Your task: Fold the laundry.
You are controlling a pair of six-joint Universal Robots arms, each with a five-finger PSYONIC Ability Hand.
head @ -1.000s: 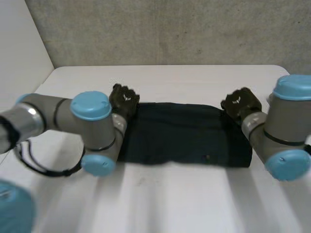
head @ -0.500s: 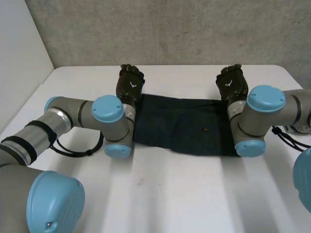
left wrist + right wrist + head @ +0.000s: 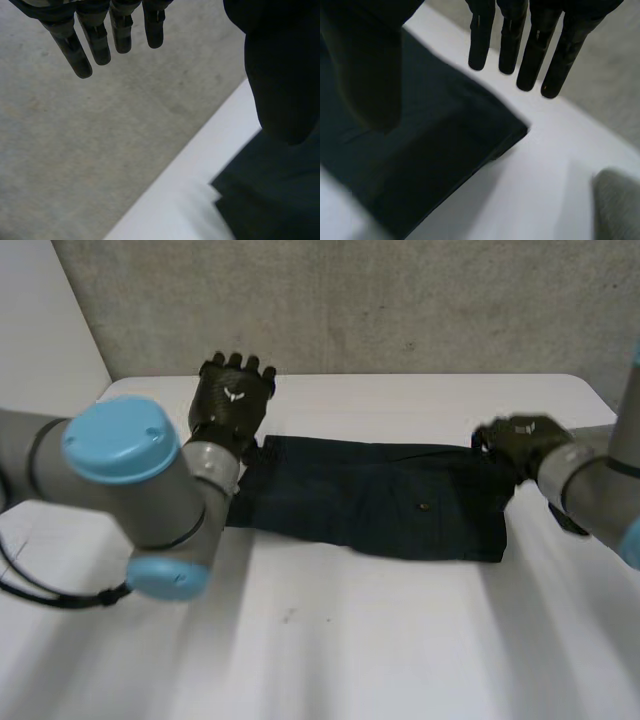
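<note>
left hand (image 3: 232, 400) and right hand (image 3: 520, 435) (fingers (image 3: 535, 60) straight) flank the dark cloth (image 3: 380, 500).

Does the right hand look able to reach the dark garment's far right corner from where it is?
Probably yes. The right hand is open beside that corner of the dark garment, its fingers straight, with nothing between them on the white table.

Dark, matt woven cloth in the garment (image 3: 380, 498), soft-looking, not shiny anywhere. White bench (image 3: 350, 640): smooth, hard, faintly satin. Grey wall (image 3: 400, 300): rough, mottled, matt, like concrete. Left hand (image 3: 232, 400) and right hand (image 3: 520, 435): black, matt, plastic-like. Arm joints (image 3: 160, 505) smooth grey, satin; caps (image 3: 120, 440) light-blue smooth plastic.
</note>
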